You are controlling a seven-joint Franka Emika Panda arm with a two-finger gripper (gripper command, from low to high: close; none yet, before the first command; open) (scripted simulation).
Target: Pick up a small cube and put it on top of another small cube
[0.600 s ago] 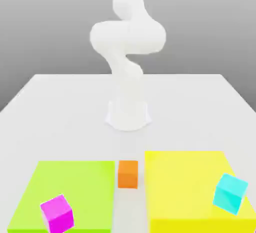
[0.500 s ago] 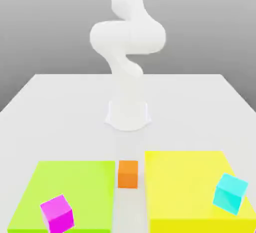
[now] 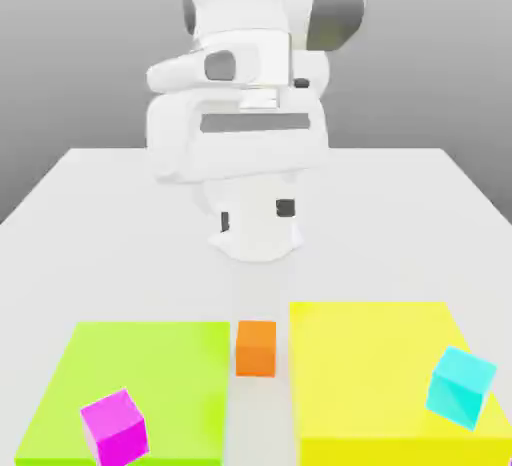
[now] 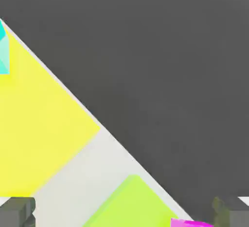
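Just between the lime-green mat and the yellow mat, the orange cube sits on the white table, while the magenta cube rests on the green mat's near edge and a cyan cube on the yellow one. Above, the gripper hangs with its fingers spread wide, holding nothing.

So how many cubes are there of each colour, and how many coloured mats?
Orange cube: 1
Magenta cube: 1
Cyan cube: 1
Green mat: 1
Yellow mat: 1
Total: 5 things, 3 cubes and 2 mats.
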